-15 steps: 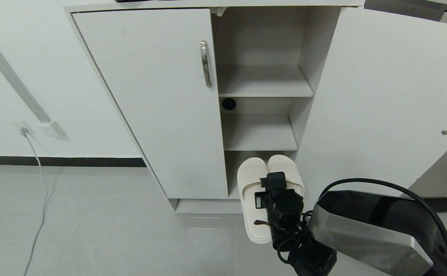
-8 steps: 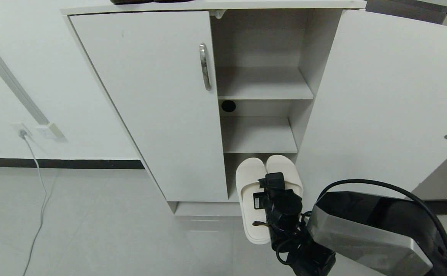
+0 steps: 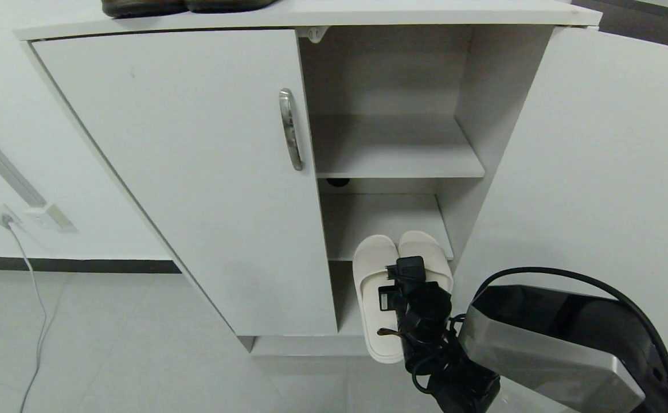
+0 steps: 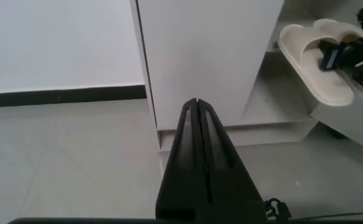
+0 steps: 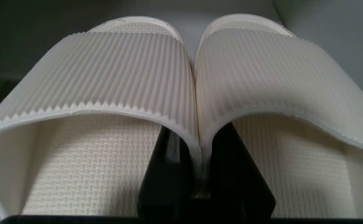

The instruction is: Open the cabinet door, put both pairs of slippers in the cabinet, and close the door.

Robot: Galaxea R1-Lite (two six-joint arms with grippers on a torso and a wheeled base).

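Placing step: my right gripper (image 3: 405,274), clamped on the pair of slippers (image 3: 375,269), held them just before the open cabinet (image 3: 397,152)'s lower shelves, calling next, I judged, for a forward push inside; left gripper (image 4: 197,124) pressed together, empty.

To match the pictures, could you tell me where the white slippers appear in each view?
Head: white slippers low centre, before the open compartment.
Left wrist: slippers past the closed door.
Right wrist: side by side, a jaw inside each.
Landmark: right gripper, between them.
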